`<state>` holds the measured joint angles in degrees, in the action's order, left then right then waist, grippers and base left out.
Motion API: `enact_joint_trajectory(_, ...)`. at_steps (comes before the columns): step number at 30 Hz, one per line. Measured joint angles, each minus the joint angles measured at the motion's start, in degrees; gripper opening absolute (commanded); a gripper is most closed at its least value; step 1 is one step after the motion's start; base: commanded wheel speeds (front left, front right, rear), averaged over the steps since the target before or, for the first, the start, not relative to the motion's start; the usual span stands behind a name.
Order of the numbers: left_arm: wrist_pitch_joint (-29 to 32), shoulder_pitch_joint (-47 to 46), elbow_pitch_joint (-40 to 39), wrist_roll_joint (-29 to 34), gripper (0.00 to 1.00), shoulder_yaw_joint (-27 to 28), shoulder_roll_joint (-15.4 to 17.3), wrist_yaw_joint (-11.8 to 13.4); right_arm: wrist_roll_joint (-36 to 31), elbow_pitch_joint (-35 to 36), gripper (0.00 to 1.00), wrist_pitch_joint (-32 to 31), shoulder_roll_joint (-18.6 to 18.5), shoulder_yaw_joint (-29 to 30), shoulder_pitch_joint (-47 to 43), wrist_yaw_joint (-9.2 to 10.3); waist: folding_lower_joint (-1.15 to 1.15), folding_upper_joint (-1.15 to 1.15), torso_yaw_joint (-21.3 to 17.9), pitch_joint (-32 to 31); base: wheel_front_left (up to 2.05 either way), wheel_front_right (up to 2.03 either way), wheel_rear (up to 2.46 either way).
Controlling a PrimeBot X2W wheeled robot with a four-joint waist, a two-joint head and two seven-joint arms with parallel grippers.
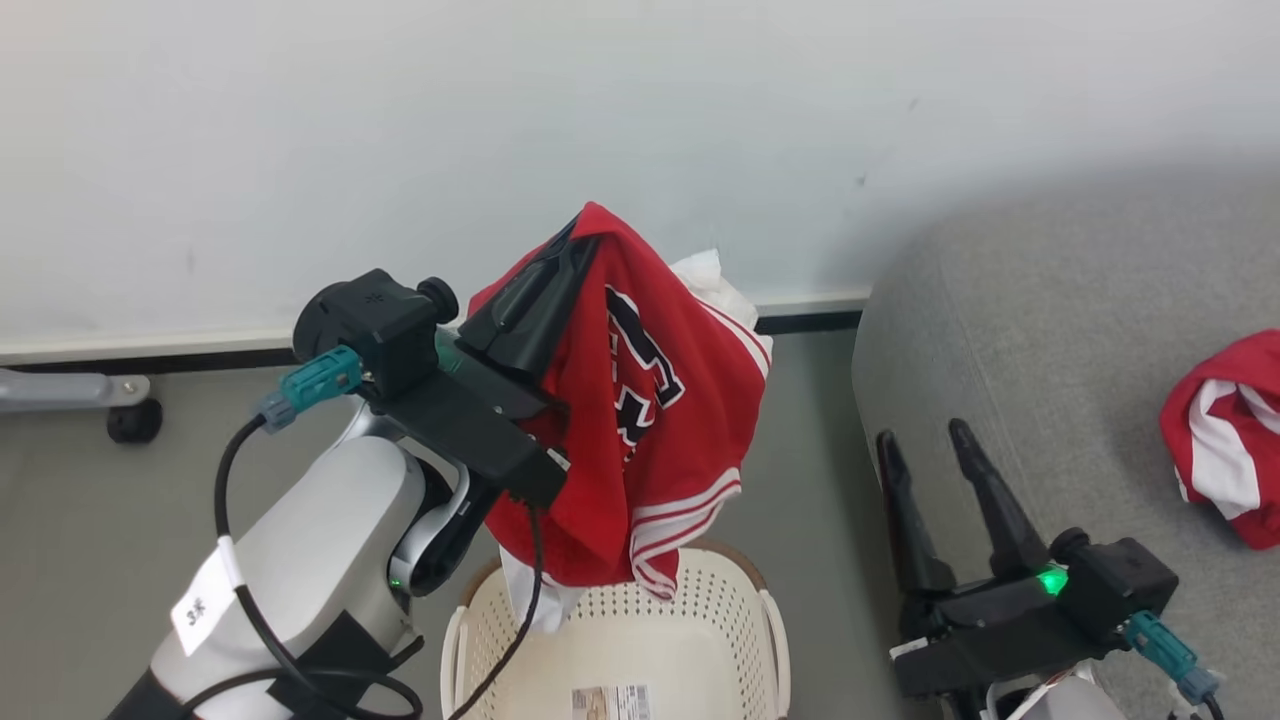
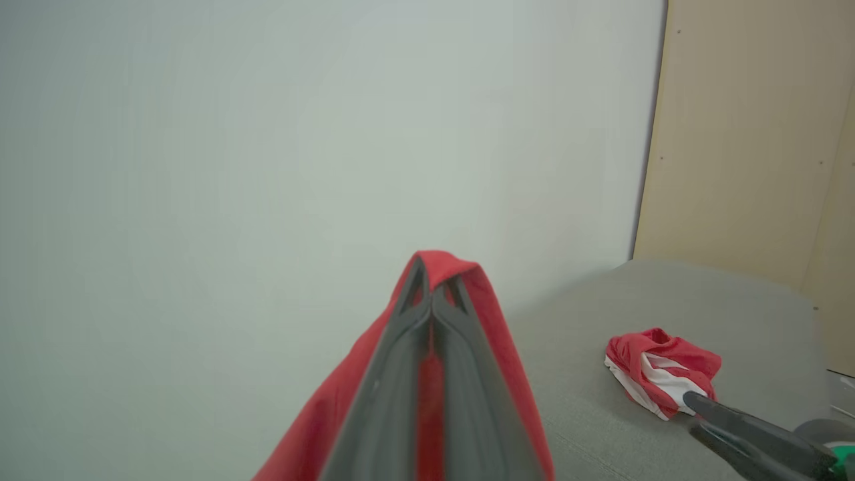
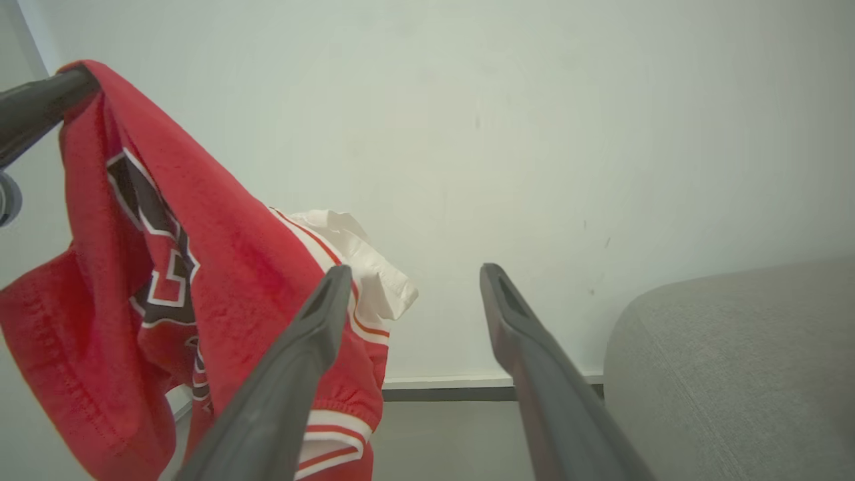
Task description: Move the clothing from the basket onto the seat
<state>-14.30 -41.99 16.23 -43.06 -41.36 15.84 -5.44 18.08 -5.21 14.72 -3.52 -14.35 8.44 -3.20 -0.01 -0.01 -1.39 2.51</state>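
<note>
My left gripper (image 1: 578, 232) is shut on a red garment (image 1: 660, 420) with white stripes and a black-and-white emblem. It hangs in the air above the cream basket (image 1: 620, 640), its lower hem near the rim. In the left wrist view the red fabric (image 2: 494, 321) drapes over the closed fingers (image 2: 401, 374). In the right wrist view the same garment (image 3: 220, 280) hangs at the left. A second red-and-white garment (image 1: 1225, 440) lies bunched on the grey seat (image 1: 1050, 340), also seen as a bundle (image 2: 661, 371). My right gripper (image 1: 925, 435) stands open and empty at the seat's left edge.
A white wall (image 1: 500, 120) with a dark baseboard runs behind the basket. A grey caster leg (image 1: 90, 395) sits on the floor at far left. A beige panel (image 2: 755, 133) stands behind the seat. Grey floor lies between basket and seat.
</note>
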Motion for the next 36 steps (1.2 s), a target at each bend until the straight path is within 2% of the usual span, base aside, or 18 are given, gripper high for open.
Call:
enact_joint_trajectory(8, 0.6, 0.1, -0.8, -0.1, 0.0, -0.6, -1.2, 1.1, -1.6, -0.6, 1.0, 0.0, 0.0, -5.2, 0.4, -1.71, 0.0, 0.01, 0.8, -2.2, 0.0, 0.0, 0.0)
enact_joint_trajectory(17, 1.7, 0.3, -2.1, -0.2, 0.0, -1.7, -1.8, 1.9, -4.5, -3.4, 1.0, 0.0, 0.0, -12.2, 7.8, -2.96, 0.01, 0.01, 1.4, -2.4, 0.0, 0.0, 0.0)
enact_joint_trajectory(27, 2.7, 0.5, -2.6, -0.3, 0.0, -3.3, -3.8, 1.9, -6.3, -14.5, 1.0, -3.2, 0.0, -15.7, 14.0, -3.36, 0.01, 0.02, 3.2, -2.5, 0.0, 0.0, 0.0)
enact_joint_trajectory(36, 3.1, 0.4, -4.0, -0.3, 0.0, -4.1, -4.9, 1.7, -5.9, -24.7, 1.0, -5.2, 0.0, -16.1, 18.5, -3.36, 0.01, 0.01, 5.1, -2.6, 0.0, 0.0, 0.0)
